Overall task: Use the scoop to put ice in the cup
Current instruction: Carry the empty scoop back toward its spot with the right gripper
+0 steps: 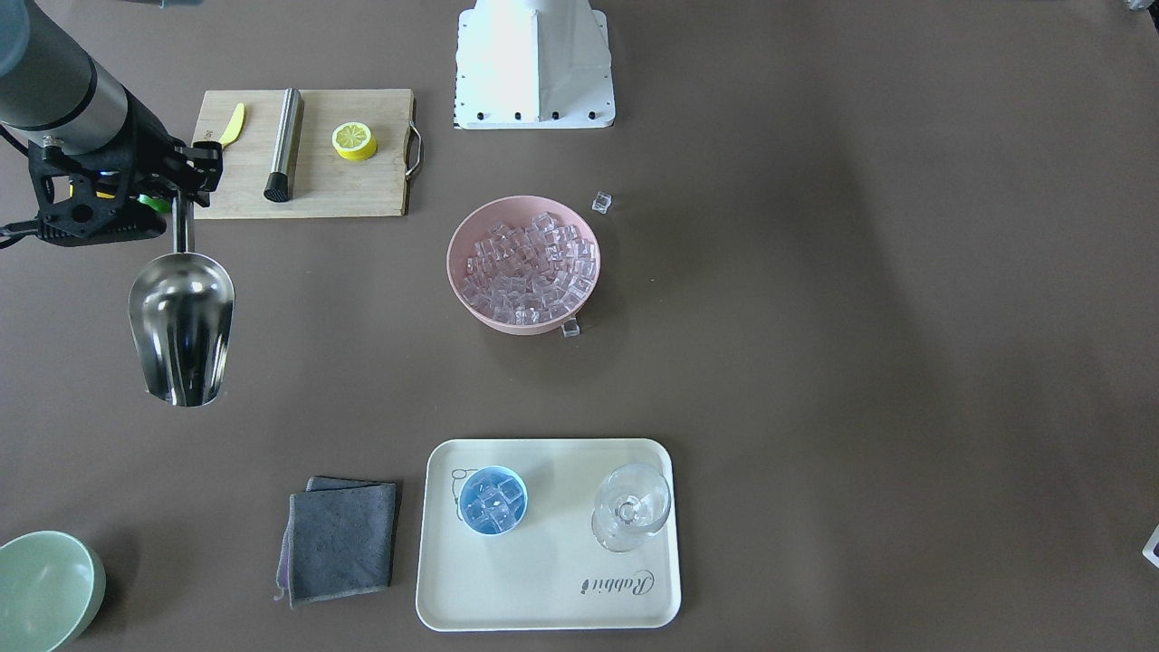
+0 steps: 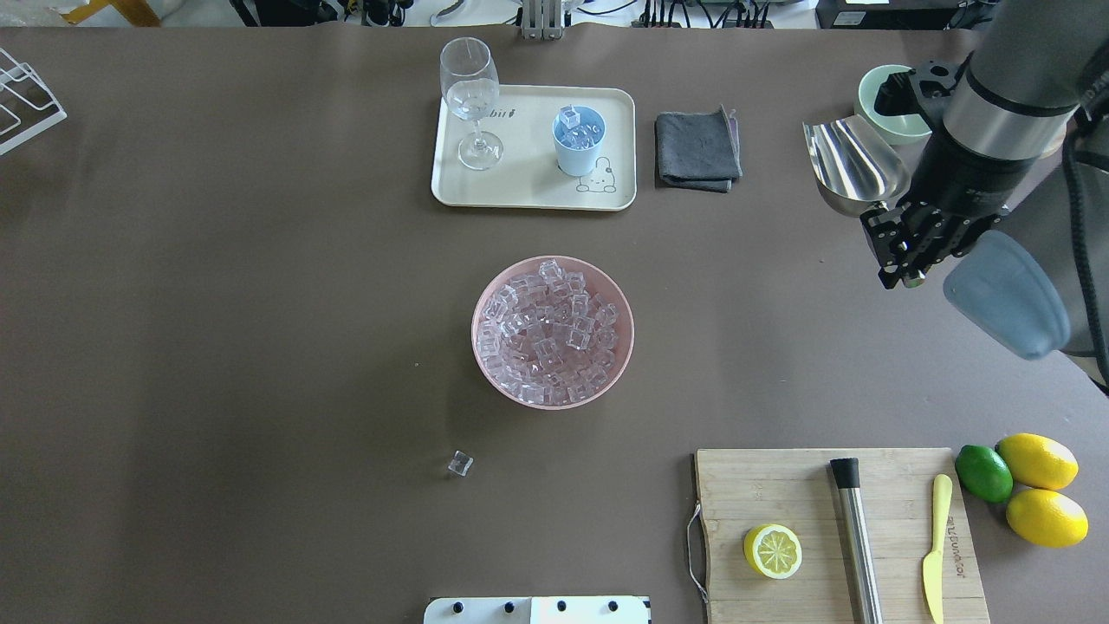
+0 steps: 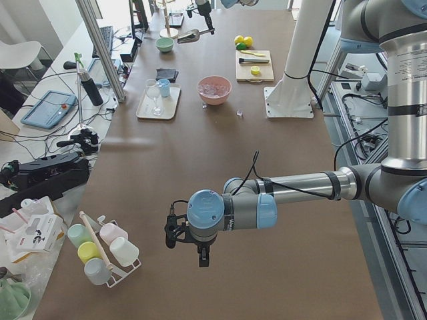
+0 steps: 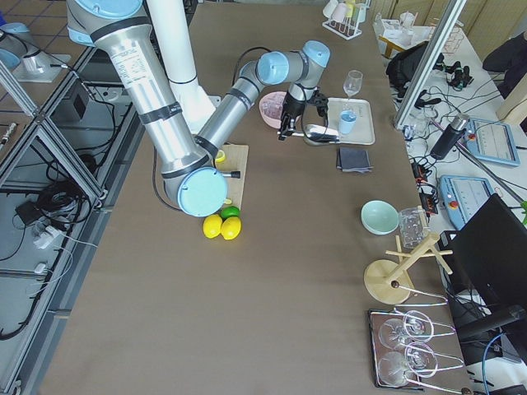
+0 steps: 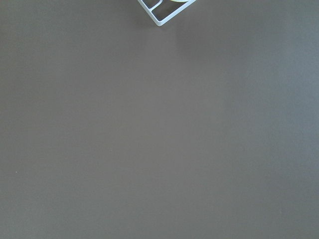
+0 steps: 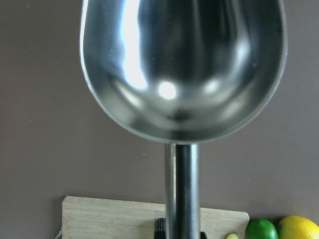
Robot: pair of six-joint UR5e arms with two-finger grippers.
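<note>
My right gripper [image 1: 182, 192] is shut on the rod handle of the steel scoop [image 1: 181, 326] and holds it above the table, far from the tray. The scoop's trough [image 6: 184, 64] is empty. The light-blue cup [image 1: 493, 501] stands on the cream tray [image 1: 561, 589] and holds a few ice cubes. More ice [image 1: 530, 267] fills the pink bowl [image 1: 450, 258] at mid table. Loose cubes [image 1: 602, 202] lie beside the bowl. My left gripper [image 3: 200, 257] hangs over bare table, far from all this; I cannot tell if it is open.
A stemmed glass [image 1: 631, 507] stands on the tray beside the cup. A grey cloth [image 1: 342, 541] and a pale green bowl [image 1: 45, 589] lie near it. A cutting board [image 1: 308, 154] holds a lemon half, a steel cylinder and a yellow knife.
</note>
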